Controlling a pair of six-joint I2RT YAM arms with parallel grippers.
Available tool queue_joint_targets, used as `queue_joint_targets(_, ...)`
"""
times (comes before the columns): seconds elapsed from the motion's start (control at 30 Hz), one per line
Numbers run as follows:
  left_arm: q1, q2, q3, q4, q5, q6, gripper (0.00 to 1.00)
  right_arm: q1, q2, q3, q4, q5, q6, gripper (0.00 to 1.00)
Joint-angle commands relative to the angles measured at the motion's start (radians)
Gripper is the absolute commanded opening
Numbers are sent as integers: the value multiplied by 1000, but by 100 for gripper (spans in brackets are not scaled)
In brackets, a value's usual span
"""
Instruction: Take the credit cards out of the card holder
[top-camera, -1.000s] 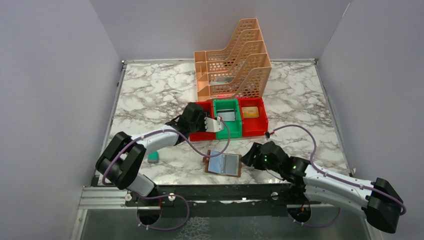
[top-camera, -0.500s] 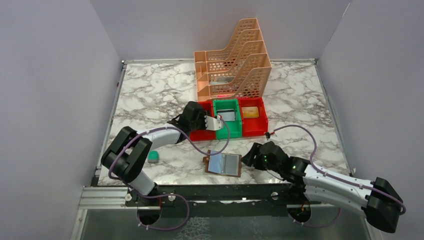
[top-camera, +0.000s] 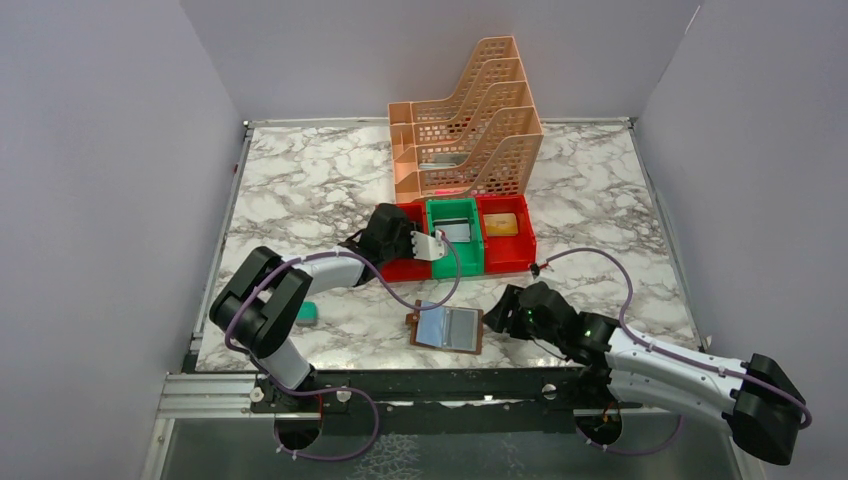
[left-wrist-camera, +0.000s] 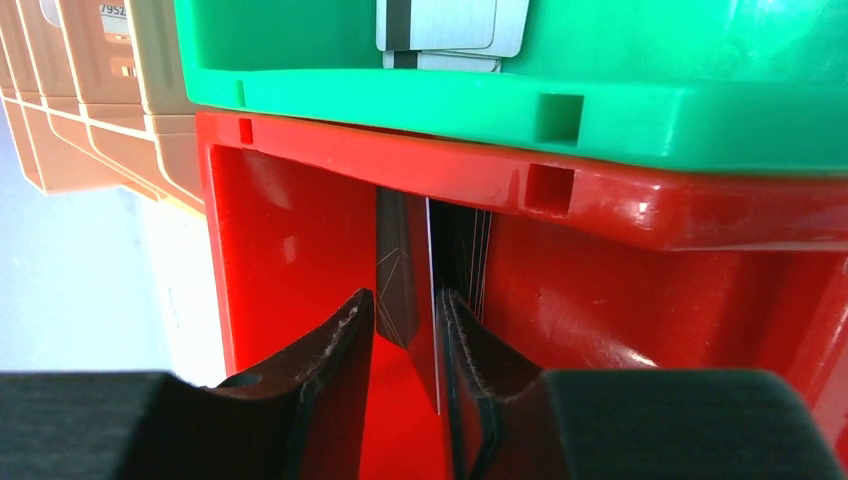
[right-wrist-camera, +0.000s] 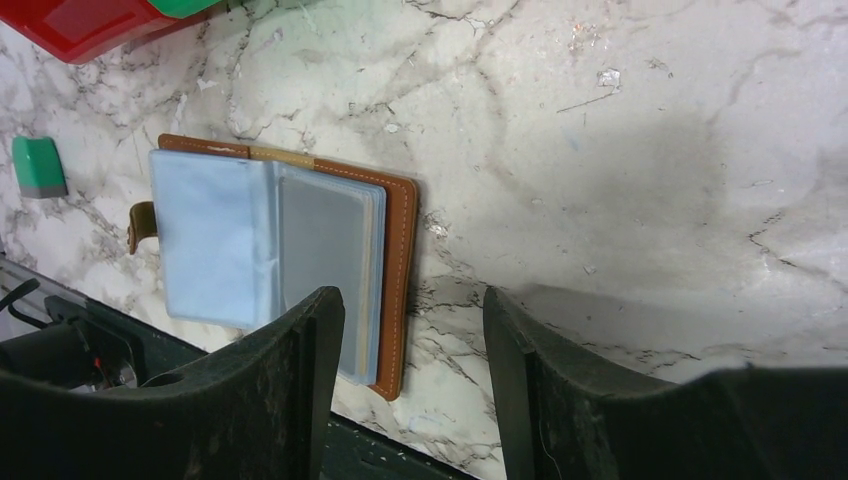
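Note:
The brown card holder lies open on the marble near the front edge, its grey-blue pockets facing up. My right gripper hovers just right of it, open and holding nothing. My left gripper reaches into the left compartment of the red bin. Its jaws stand apart. A thin credit card stands edge-on against the right finger, with a gap to the left finger. More dark cards stand in that compartment. Silvery cards lie in the green bin.
An orange tiered file rack stands behind the bins. The right red compartment holds a tan card. A small green block lies on the marble by the left arm, also in the right wrist view.
My left gripper's jaws have opened off the card over the red bin, and the left arm's elbow has shifted slightly right. The right arm and the card holder have not moved.

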Motion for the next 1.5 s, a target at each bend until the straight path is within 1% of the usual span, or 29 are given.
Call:
queue_joint_targets(0.0, 7, 16, -12, 33, 36, 0, 33, 1, 1, 38, -31, 46, -22, 59)
queue_joint_targets(0.17, 8, 21, -17, 29, 35, -4, 35, 1, -16, 29, -45, 53, -16, 59)
queue_joint_targets(0.23, 9, 17, -18, 21, 42, -14, 38, 0, -27, 28, -53, 55, -14, 59)
queue_joint_targets(0.4, 12, -5, -40, 83, 38, -49, 43, 1, -48, 23, -60, 59, -6, 59)
queue_joint_targets(0.67, 17, 6, -37, 67, 40, -50, 46, 1, -56, 25, -76, 60, 0, 59)
queue_joint_targets(0.73, 17, 10, -40, 68, 42, -52, 48, 0, -57, 24, -76, 59, 1, 59)
queue_joint_targets(0.8, 18, 11, -43, 71, 38, -51, 54, 1, -58, 24, -76, 58, 2, 59)
queue_joint_targets(0.83, 19, 13, -43, 68, 37, -51, 61, 1, -58, 24, -77, 57, 2, 59)
queue_joint_targets(0.87, 20, 16, -41, 66, 35, -52, 72, 1, -59, 25, -80, 57, 2, 59)
queue_joint_targets(0.9, 21, 19, -36, 58, 31, -52, 78, 1, -59, 25, -82, 57, 2, 59)
queue_joint_targets(0.97, 29, 28, -21, 40, 38, -55, 80, 1, -59, 25, -83, 59, 3, 59)
queue_joint_targets(1.03, 34, 36, -10, 34, 52, -58, 79, 0, -59, 25, -87, 60, 2, 59)
queue_joint_targets(1.2, 37, 39, 1, 21, 67, -64, 66, 1, -67, 27, -103, 61, 7, 59)
queue_joint_targets(1.27, 41, 41, 3, 22, 62, -62, 57, 1, -72, 22, -103, 60, 11, 59)
queue_joint_targets(1.33, 42, 44, 8, 19, 57, -65, 44, 0, -77, 19, -103, 60, 14, 59)
queue_joint_targets(1.37, 43, 43, 10, 17, 60, -66, 41, 0, -79, 18, -104, 59, 15, 59)
queue_joint_targets(1.47, 44, 40, 10, 28, 59, -71, 41, 1, -81, 18, -104, 58, 17, 59)
